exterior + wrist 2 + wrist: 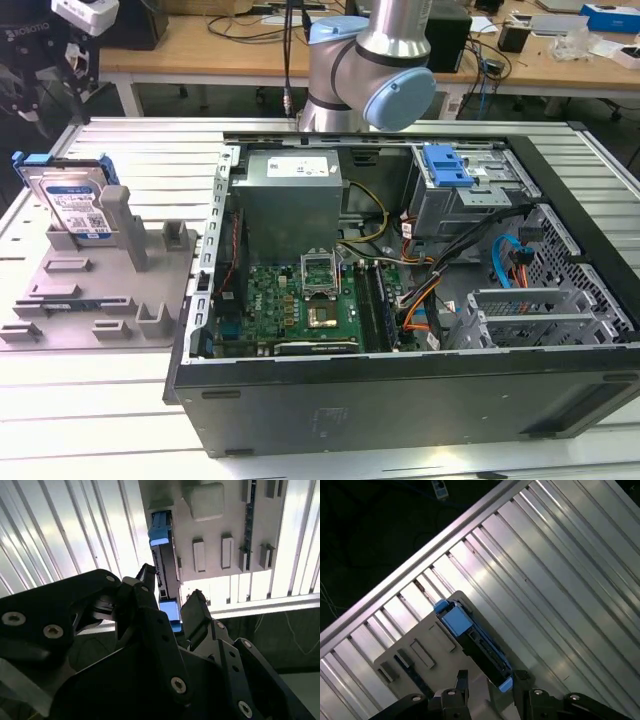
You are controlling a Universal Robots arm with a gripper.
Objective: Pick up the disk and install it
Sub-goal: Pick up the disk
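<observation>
The disk (pixel 72 203) stands on edge in a slot of the grey fixture (pixel 100 300) at the exterior view's left, silver with a white-and-blue label and a blue bracket. My gripper (pixel 72 68) hangs above it, apart from it. In both wrist views I look down on the disk's thin top edge (pixel 167 565) (pixel 476 642), blue bracket ends at either end. The gripper (pixel 170 597) (pixel 490 682) is open, its two dark fingertips lined up on either side of the disk's near end, holding nothing.
An open computer case (pixel 400 400) lies on the slatted aluminium table (pixel 90 400) at the exterior view's right, with a grey power supply (pixel 290 195), a motherboard (pixel 300 305), cables and a blue latch (pixel 445 165) on the drive bay. The arm's base (pixel 370 80) stands behind the case.
</observation>
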